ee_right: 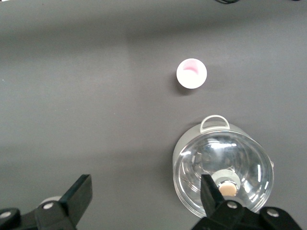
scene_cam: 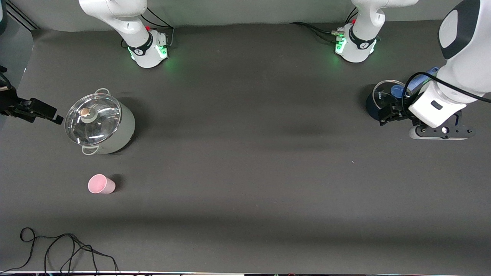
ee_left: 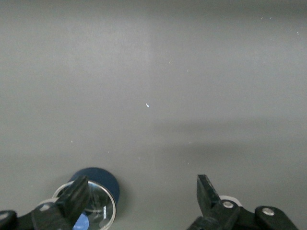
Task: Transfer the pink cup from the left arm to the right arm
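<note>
Standing upright, mouth up, the pink cup (scene_cam: pixel 101 184) sits ungripped

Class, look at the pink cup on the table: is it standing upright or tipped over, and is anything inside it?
Upright and empty: the pink cup shows a round open mouth facing up with only its bare pink bottom inside.

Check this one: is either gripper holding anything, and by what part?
Nothing is held. The left gripper and right gripper are both open and empty. The pink cup stands alone on the table.
</note>
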Motion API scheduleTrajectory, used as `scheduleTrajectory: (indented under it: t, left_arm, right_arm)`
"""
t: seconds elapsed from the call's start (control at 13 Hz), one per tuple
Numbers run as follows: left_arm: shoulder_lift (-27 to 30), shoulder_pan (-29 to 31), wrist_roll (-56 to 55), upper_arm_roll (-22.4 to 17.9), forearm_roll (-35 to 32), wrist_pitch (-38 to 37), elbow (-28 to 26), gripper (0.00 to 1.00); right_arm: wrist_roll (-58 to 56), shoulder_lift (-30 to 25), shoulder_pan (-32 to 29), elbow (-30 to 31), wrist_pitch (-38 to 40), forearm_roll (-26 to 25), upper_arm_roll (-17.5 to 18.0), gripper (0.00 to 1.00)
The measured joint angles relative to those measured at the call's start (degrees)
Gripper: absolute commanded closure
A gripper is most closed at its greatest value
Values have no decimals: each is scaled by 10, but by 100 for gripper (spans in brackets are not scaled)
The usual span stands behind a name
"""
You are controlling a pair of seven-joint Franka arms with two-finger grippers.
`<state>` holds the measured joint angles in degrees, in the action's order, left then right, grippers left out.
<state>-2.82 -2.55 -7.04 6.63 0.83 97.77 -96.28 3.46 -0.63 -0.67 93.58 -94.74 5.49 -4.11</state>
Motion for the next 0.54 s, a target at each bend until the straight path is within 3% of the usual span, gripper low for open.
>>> scheduleTrajectory:
  t: [0.54]
  left_arm:
    - [-19, 36, 75, -1, 0, 10, 31, 0]
  right_arm:
    - [-37, 8, 1, -7, -7, -15, 3, 0]
